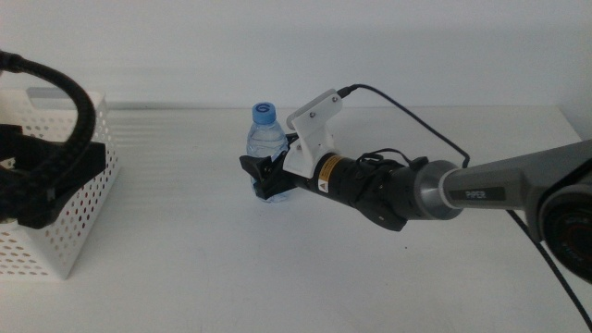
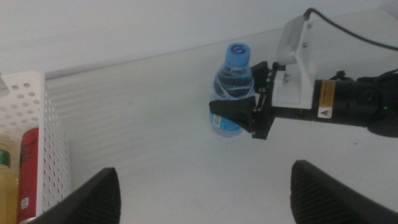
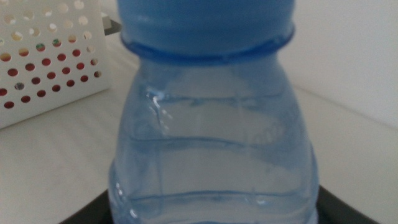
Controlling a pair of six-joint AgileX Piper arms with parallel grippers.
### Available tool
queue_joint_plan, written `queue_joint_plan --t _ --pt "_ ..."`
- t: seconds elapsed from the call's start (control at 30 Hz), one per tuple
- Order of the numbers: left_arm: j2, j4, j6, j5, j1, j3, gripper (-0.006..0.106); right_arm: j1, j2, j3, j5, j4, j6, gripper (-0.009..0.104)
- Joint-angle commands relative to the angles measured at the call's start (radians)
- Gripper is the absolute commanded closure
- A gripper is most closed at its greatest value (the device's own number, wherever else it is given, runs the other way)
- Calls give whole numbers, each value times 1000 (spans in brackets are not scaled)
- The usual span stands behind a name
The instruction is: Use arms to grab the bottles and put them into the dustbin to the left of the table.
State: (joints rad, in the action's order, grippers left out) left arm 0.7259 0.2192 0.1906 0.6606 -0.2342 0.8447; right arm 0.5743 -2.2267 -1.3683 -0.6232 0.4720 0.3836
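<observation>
Middle view: right gripper (image 1: 265,178) closed around the upright water bottle (image 1: 266,135) mid-table (image 1: 277,268); dustbin (image 1: 65,231) at left.
Left wrist view: left gripper (image 2: 205,193) spread wide, empty (red can (image 2: 26,168) inside the dustbin).
Right wrist view: bottle fills the frame between the jaws.

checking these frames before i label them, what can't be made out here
- Small clear blue-capped water bottle: its base is hidden by the right gripper in the middle view; the right wrist view is too close to show jaw contact.
- White perforated plastic basket: only slivers of a red can and a yellow bottle show; the left wrist view's edge crops the rest.
- Left gripper: only its jaw tips show.
</observation>
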Motion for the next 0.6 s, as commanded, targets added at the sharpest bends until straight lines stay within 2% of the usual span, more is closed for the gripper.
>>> queue_joint_plan --t 0.0,0.1,0.2,0.23,0.37,0.43,0.57 --pt "0 15 -12 -70 -4 25 10 5 60 -56 -117 -15 3 95" --pt "0 15 -12 -70 -4 25 10 5 40 -62 -116 -16 1 95" --pt "0 15 -12 -70 -4 25 10 5 30 -62 -115 -16 1 89" --pt "0 15 -12 -70 -4 25 10 5 28 -62 -109 0 2 64" --pt "0 15 -12 -70 -4 25 10 5 29 -62 -109 38 6 34" --pt "0 15 -12 -70 -4 25 10 5 39 -62 -110 65 6 23" --pt "0 15 -12 -70 -4 25 10 -2 84 -21 -105 85 28 18"
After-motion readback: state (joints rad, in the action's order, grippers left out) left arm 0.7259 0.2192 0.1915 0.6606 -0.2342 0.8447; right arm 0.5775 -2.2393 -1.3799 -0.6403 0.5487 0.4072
